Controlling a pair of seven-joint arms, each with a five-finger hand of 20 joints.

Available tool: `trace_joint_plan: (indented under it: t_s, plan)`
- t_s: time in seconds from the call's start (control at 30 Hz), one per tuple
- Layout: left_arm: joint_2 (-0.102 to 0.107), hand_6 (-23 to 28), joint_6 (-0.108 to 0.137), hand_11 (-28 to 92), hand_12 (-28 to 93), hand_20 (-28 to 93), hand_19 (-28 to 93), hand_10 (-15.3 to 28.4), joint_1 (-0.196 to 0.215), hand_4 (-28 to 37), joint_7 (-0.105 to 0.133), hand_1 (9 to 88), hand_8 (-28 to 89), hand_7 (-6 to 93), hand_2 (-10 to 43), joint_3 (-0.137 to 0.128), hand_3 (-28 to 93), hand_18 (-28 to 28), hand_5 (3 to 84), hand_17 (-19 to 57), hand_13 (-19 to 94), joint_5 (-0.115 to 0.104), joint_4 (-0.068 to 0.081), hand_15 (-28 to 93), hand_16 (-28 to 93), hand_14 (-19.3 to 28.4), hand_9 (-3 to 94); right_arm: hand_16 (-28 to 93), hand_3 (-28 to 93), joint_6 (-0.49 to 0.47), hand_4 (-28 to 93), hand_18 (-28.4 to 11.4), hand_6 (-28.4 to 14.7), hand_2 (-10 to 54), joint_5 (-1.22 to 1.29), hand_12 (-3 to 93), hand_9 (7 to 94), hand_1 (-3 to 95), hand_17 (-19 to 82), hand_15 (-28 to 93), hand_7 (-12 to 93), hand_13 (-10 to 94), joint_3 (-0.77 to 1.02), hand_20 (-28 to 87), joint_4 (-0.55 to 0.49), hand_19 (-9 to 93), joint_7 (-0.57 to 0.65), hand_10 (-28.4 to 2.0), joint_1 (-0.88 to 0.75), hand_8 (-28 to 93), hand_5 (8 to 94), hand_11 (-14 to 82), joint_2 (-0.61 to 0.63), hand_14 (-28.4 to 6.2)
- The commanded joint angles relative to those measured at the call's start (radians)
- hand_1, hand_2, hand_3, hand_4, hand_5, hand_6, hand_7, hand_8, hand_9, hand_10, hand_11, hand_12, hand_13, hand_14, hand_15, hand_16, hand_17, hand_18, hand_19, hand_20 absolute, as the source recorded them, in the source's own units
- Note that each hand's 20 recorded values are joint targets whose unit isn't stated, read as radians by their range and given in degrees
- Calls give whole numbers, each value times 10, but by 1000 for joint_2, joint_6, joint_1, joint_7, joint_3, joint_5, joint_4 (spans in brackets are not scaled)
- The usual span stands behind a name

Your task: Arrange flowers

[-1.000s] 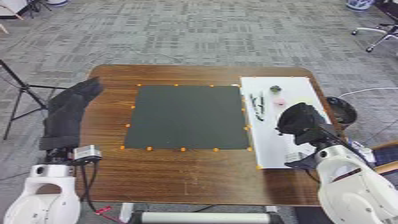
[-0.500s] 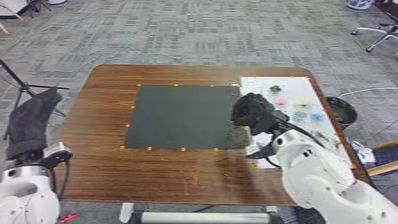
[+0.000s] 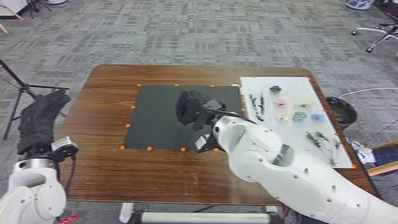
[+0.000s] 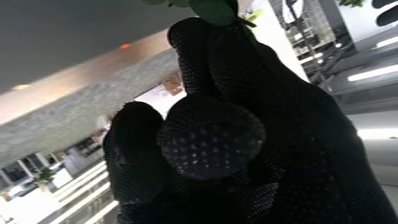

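Fingers (image 4: 192,55) of right hand (image 3: 193,106): drawn close with the thumb, tips apparently pinching a leafy sprig (image 4: 211,11), over the middle of the black mat (image 3: 151,117). Chief hazard: a thin stem gripped only at its end, liable to twist, or to cling to the glove fabric at release and land askew. Secondary hazard: flowers (image 3: 281,102), loose on the white sheet (image 3: 271,82) at right, liable to be dragged should the arm (image 3: 306,179) sweep back low.

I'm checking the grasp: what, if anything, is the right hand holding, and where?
The right hand holds a leafy green sprig, seemingly by its stem; the exact spot is hidden.
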Motion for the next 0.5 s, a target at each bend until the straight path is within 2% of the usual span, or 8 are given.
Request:
trace_joint_plan:
  t_s: [0.03, 0.1, 0.2, 0.23, 0.3, 0.33, 0.5]
  plan:
    - [-11, 24, -46, 178, 94, 148, 73, 146, 29, -283, 5, 177, -82, 130, 302, -35, 655, 97, 511, 44, 333, -7, -1, 115, 9, 141, 475, 288, 567, -16, -82, -90, -23, -95, -76, 361, 916, 676, 671, 563, 271, 937, -24, 427, 90, 902, 7, -102, 88, 242, 729, 57, -160, 2]
    - [-7, 24, -51, 179, 94, 148, 73, 146, 17, -283, 1, 176, -82, 131, 300, -29, 657, 97, 511, 44, 333, -6, 4, 116, 8, 140, 476, 288, 568, -26, -81, -90, -22, -95, -86, 360, 917, 675, 671, 564, 273, 937, -32, 427, 126, 903, 8, -101, 92, 242, 728, 57, -191, 2]
    - [1, 25, -46, 179, 94, 148, 73, 145, 0, -283, 1, 178, -83, 131, 295, -13, 660, 97, 510, 44, 332, -8, 10, 116, 7, 141, 476, 287, 569, -35, -79, -91, -22, -95, -122, 358, 919, 673, 671, 567, 275, 937, -53, 427, 174, 905, 8, -102, 91, 236, 730, 57, -230, 2]
    - [8, 25, -42, 180, 94, 148, 73, 145, -27, -283, -6, 178, -83, 131, 294, 0, 661, 97, 510, 44, 332, -7, 23, 117, 7, 141, 476, 287, 569, -55, -79, -91, -22, -95, -138, 358, 920, 673, 671, 568, 275, 937, -41, 427, 208, 905, -9, -102, 91, 234, 731, 56, -255, 2]
    - [11, 25, -42, 180, 94, 148, 74, 145, -32, -283, -2, 178, -83, 132, 292, 12, 662, 96, 510, 44, 331, -9, 22, 116, 6, 141, 475, 286, 569, -57, -79, -93, -22, -95, -149, 357, 921, 672, 671, 570, 278, 937, -60, 427, 213, 907, 5, -101, 83, 231, 731, 56, -265, 2]
    - [13, 24, -44, 180, 94, 149, 74, 145, -46, -283, 1, 177, -83, 132, 291, 24, 662, 96, 510, 44, 331, -12, 29, 115, 6, 141, 474, 286, 568, -50, -79, -93, -22, -95, -144, 356, 921, 672, 671, 570, 278, 937, -75, 427, 218, 907, 13, -101, 89, 230, 731, 56, -265, 2]
    - [23, 26, -52, 180, 94, 149, 75, 145, -82, -283, 5, 175, -83, 131, 288, 62, 666, 97, 508, 44, 331, -11, 39, 115, 7, 141, 474, 285, 567, -60, -78, -94, -21, -95, -153, 346, 925, 672, 673, 573, 282, 937, -98, 424, 239, 910, 35, -100, 78, 224, 734, 54, -290, 2]
